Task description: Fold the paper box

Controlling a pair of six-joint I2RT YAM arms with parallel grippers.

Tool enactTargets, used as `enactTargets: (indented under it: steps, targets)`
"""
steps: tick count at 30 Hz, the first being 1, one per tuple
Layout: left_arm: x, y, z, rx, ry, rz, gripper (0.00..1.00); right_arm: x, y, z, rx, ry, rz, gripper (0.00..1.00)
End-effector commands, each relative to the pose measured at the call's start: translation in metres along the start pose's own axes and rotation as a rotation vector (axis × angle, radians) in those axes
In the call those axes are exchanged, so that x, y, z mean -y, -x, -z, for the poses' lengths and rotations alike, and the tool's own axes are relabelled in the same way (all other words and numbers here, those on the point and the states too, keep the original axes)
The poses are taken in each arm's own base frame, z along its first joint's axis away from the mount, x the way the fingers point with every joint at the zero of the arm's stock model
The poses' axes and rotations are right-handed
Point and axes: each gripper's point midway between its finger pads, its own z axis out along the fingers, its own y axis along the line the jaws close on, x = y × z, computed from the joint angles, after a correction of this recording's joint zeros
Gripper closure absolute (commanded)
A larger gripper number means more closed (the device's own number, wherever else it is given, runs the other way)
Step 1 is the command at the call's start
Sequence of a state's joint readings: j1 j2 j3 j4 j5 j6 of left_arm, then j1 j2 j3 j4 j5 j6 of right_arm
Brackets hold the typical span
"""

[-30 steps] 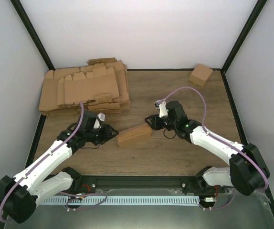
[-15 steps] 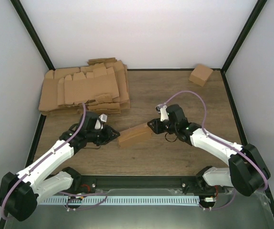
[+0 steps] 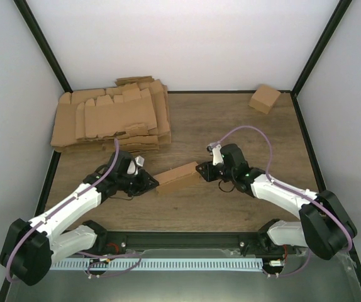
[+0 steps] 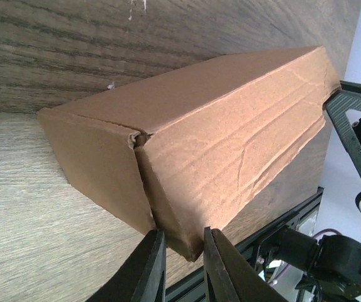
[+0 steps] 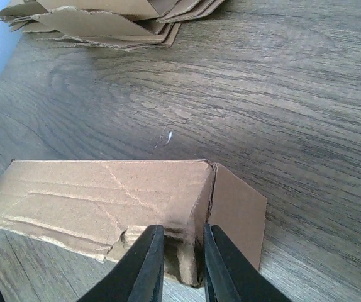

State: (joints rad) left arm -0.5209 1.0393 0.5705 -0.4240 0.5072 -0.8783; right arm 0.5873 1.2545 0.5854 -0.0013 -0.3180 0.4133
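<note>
"Paper box [image 3: 177, 177]: where does it lie?"

"On the wooden table [image 3: 231, 126], toward the near edge. It sits at a slant and spans the gap between my two arms. The wrist views show creased brown cardboard with a closed long side."

"Left gripper?"

"My left gripper [image 3: 150, 183] is pinched down on the box's left end. From that wrist, the fingers [image 4: 155, 264] stand narrowly apart with a lower cardboard corner caught between them."

"And the right?"

"My right gripper [image 3: 200, 171] clamps the opposite end. In its own view the fingers [image 5: 149, 264] bracket the bottom edge of that end. An end flap [image 5: 237, 214] stands just beside the crumpled side wall."

"What else is on the table?"

"A stack of flat cardboard blanks [image 3: 111, 119] lies at the far left, well apart from the box. One small folded box [image 3: 264, 98] sits in the far right corner"
</note>
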Motion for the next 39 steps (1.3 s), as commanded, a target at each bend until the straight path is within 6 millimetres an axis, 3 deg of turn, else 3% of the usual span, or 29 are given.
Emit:
enactTargets:
  steps: [1, 6, 9, 15, 19, 23, 26, 28, 31, 32, 39]
  targets:
    - [-0.02, -0.012, -0.009, -0.047, 0.038, 0.009, 0.81, 0.011, -0.017, -0.003, -0.031, -0.021, -0.016, 0.81]
    - [-0.03, -0.015, -0.014, -0.061, 0.057, 0.018, 0.82, 0.017, -0.027, -0.007, -0.054, -0.031, -0.023, 0.81]
    - [-0.034, -0.017, -0.015, -0.064, 0.069, 0.018, 0.82, 0.013, -0.024, -0.005, -0.046, -0.018, -0.016, 0.74]
    - [-0.017, -0.003, -0.003, -0.033, 0.087, -0.03, 0.77, -0.004, 0.015, 0.01, 0.024, -0.014, 0.028, 0.62]
    - [-0.003, 0.006, 0.003, -0.02, 0.084, -0.057, 0.65, -0.014, 0.037, 0.019, 0.051, -0.013, 0.059, 0.52]
    - [0.019, 0.019, 0.015, 0.026, 0.067, -0.084, 0.58, -0.018, 0.053, 0.021, 0.045, 0.026, 0.073, 0.5]
    - [0.034, 0.027, 0.025, 0.051, 0.052, -0.106, 0.59, -0.023, 0.061, 0.023, 0.031, 0.085, 0.075, 0.54]
    - [0.045, 0.029, 0.028, 0.05, 0.016, -0.118, 0.71, -0.033, 0.063, 0.024, 0.001, 0.162, 0.076, 0.61]
    - [0.058, 0.026, 0.021, 0.018, -0.079, -0.108, 0.95, -0.045, 0.061, 0.023, -0.053, 0.287, 0.059, 0.89]
    - [0.06, 0.025, 0.019, 0.01, -0.105, -0.105, 0.96, -0.046, 0.059, 0.021, -0.069, 0.321, 0.047, 0.96]
    - [0.048, 0.021, 0.003, -0.011, -0.117, -0.101, 0.96, -0.044, 0.04, 0.009, -0.117, 0.431, -0.027, 0.99]
